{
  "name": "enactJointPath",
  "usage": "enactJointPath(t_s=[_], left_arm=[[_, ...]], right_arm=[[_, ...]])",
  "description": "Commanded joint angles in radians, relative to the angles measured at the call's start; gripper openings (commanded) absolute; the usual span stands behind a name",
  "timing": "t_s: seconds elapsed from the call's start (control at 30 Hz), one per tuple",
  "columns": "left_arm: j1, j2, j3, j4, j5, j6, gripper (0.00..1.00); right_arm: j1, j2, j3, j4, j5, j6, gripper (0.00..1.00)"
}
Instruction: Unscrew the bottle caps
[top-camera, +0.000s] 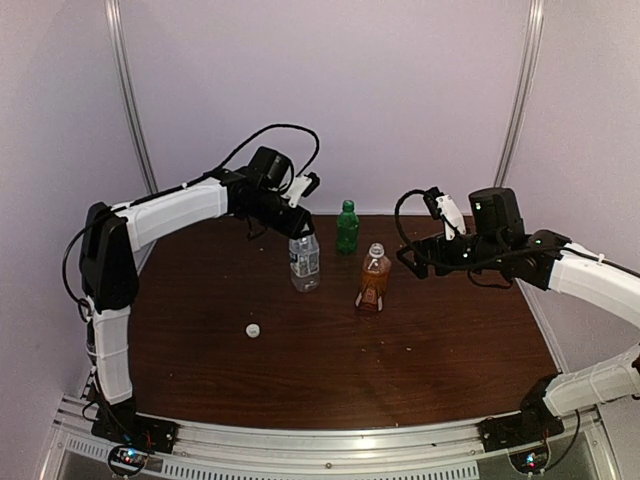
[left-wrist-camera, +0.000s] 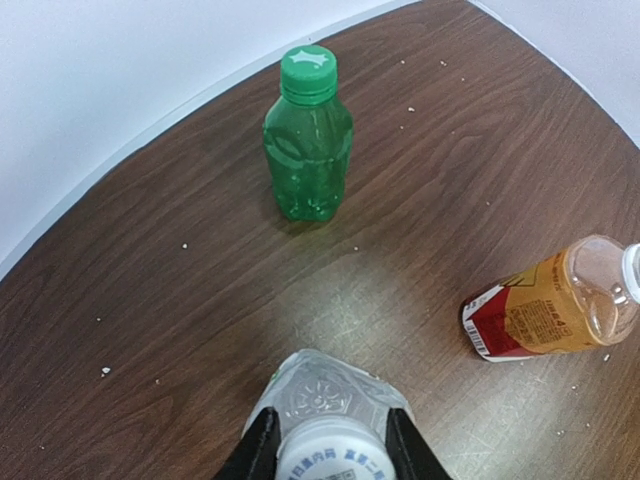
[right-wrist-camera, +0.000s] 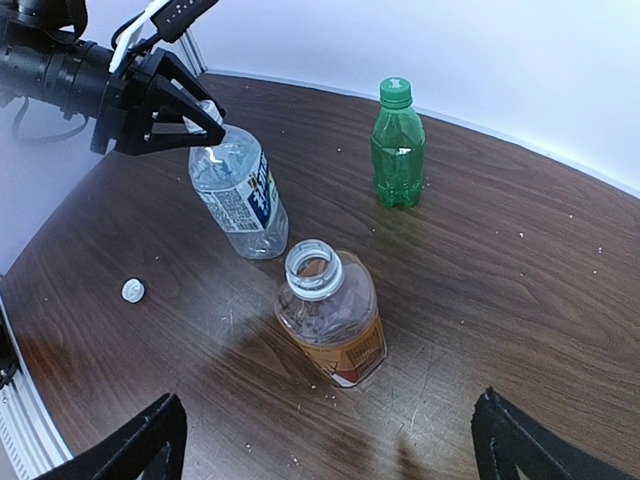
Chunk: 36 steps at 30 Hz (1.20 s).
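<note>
second cap: clamped on, time to twist

my left gripper (right-wrist-camera: 200, 135) is pinched on the very top of the clear bottle (right-wrist-camera: 240, 200), which leans a bit mid-table. its cap is between my fingers, and i can see it. my right gripper (right-wrist-camera: 325, 440) hangs spread wide, holding nothing, just above the amber bottle (right-wrist-camera: 330, 320), whose mouth is already bare. a loose white cap (right-wrist-camera: 132, 290) lies off to the side. the green bottle (right-wrist-camera: 398, 155) at the back has its green cap (right-wrist-camera: 395, 91) on. next move, i reckon: twist the wrist without tipping the bottle, maybe bracing its body with the right.
</note>
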Motion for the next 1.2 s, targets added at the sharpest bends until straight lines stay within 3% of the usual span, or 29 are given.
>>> enactJointPath(t_s=[0.0, 0.5, 0.73, 1.17], left_arm=[[0.002, -0.112, -0.019, -0.013, 0.061, 0.007, 0.11], [-0.017, -0.406, -0.171, -0.032, 0.424, 0.010, 0.06], [-0.055, -0.473, -0.222, 0.087, 0.555, -0.057, 0.05], [-0.128, -0.525, -0.256, 0.140, 0.583, -0.078, 0.04]], right_arm=[[-0.003, 0.015, 0.046, 0.001, -0.015, -0.003, 1.00], [0.048, 0.074, 0.119, 0.122, -0.413, -0.079, 1.00], [0.134, 0.112, 0.184, 0.122, -0.481, -0.148, 1.00], [0.213, 0.177, 0.216, 0.125, -0.489, -0.226, 1.00]])
